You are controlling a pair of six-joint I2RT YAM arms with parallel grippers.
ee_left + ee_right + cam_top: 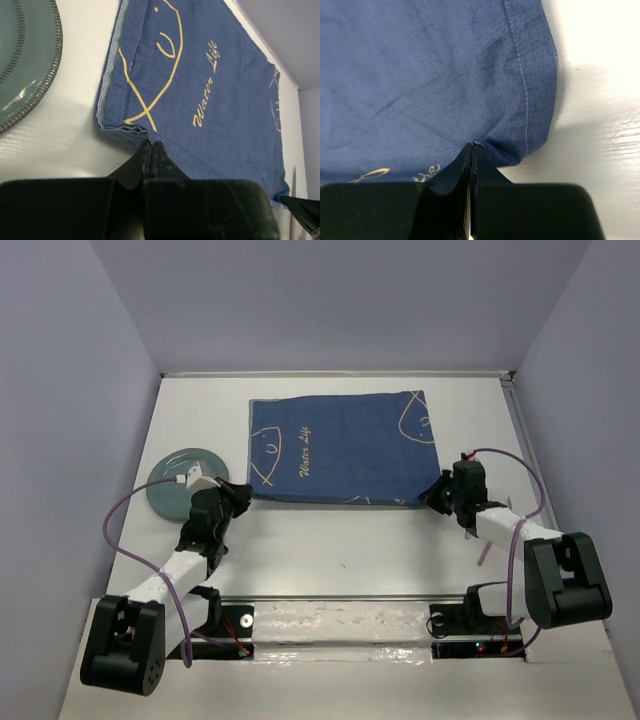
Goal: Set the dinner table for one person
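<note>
The dark blue fish-patterned cloth (340,448) lies on the white dinner table (340,550), towards the back, with its near edge raised. My left gripper (243,492) is at the cloth's near left corner, and in the left wrist view it (151,143) is shut on the cloth's (210,100) near hem. My right gripper (432,498) is at the near right corner. In the right wrist view it (472,145) is shut on a small pinched fold of the cloth's (420,75) edge. A teal plate (180,480) sits left of the cloth, partly behind my left wrist, and also shows in the left wrist view (25,60).
A thin pinkish stick (485,555) lies on the table near my right forearm. A raised rim runs along the table's right edge (520,430) and back edge. Lilac walls enclose the table on three sides.
</note>
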